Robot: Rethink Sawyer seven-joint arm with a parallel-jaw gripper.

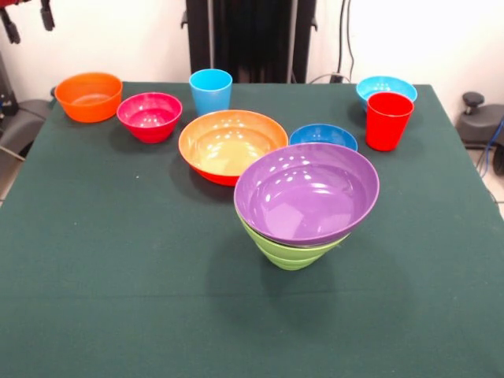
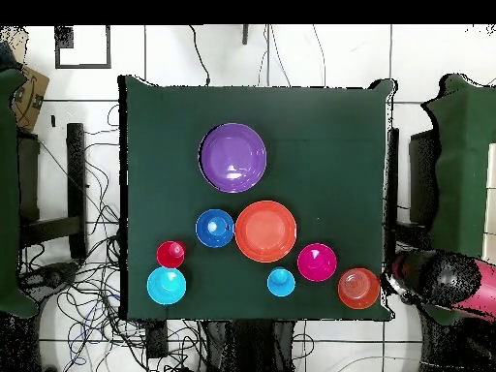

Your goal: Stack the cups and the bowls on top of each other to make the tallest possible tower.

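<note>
The tower stands mid-table: a large purple bowl [image 1: 307, 191] [image 2: 232, 157] sits tilted on nested lime green bowls [image 1: 293, 252]. Behind it are a large orange bowl [image 1: 231, 142] [image 2: 265, 231] and a dark blue bowl [image 1: 323, 136] [image 2: 214, 228]. The red cup [image 1: 388, 120] [image 2: 170, 254] stands in front of a light blue bowl [image 1: 386, 87] [image 2: 166, 285]. The light blue cup [image 1: 210, 90] [image 2: 281, 282], a magenta bowl [image 1: 150, 116] [image 2: 317, 262] and a small orange bowl [image 1: 88, 96] [image 2: 358, 288] line the far edge. My gripper [image 1: 27, 20] is open and empty, drawn back off the table's far left corner.
The green table [image 1: 118, 276] has its near edge free of objects. The red and black arm [image 2: 441, 281] lies beyond the table's edge next to the small orange bowl. Cables lie on the floor around the table.
</note>
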